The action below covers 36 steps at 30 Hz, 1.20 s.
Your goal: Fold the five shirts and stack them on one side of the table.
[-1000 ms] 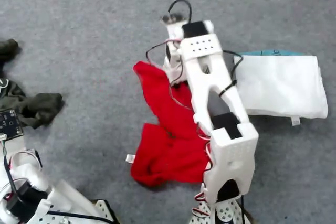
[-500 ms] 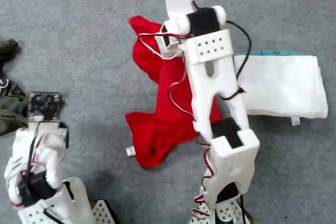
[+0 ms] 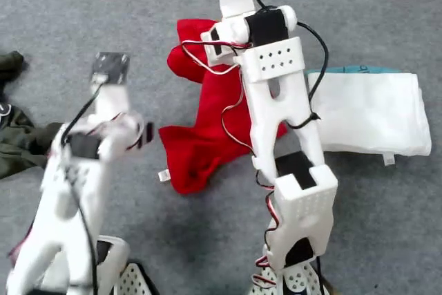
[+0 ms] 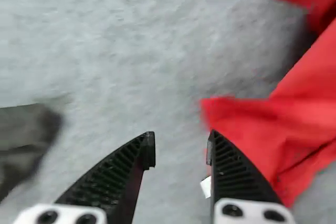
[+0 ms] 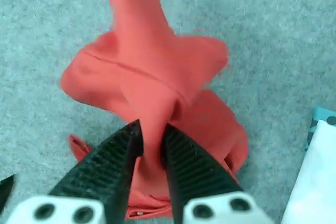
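Dark crumpled shirts at far left. Left end effector open, low over the grey surface, red shirt loose corner just beside it on its right. Left arm is nearer that corner. Shirt's long axis runs from there to the far edge, where the right end effector pinches it. Folded white shirt at right.

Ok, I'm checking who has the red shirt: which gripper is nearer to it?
Right. The right gripper is shut on the red shirt, its jaws pinching a fold. The left gripper hovers over the table with open jaws, just beside the shirt's corner.
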Each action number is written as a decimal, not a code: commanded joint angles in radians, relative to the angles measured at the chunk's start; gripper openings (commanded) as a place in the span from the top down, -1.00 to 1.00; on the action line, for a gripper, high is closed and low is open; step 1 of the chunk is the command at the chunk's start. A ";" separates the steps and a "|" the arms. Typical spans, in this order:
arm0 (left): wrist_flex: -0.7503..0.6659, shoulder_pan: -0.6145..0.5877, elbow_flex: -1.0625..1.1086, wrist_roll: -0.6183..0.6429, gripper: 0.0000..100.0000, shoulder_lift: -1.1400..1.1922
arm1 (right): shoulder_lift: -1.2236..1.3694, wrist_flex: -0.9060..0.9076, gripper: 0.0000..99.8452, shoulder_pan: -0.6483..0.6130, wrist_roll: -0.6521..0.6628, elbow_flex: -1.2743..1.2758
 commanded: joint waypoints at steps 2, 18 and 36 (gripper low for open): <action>-0.038 0.099 -0.182 0.184 0.63 0.253 | -0.004 -0.038 0.97 0.031 0.000 -0.051; -0.164 0.282 -0.271 0.181 0.97 0.692 | 0.084 -0.123 0.97 0.169 0.115 -0.022; 0.058 -0.142 -0.286 0.008 0.94 0.456 | 0.076 -0.146 0.50 0.180 0.137 -0.028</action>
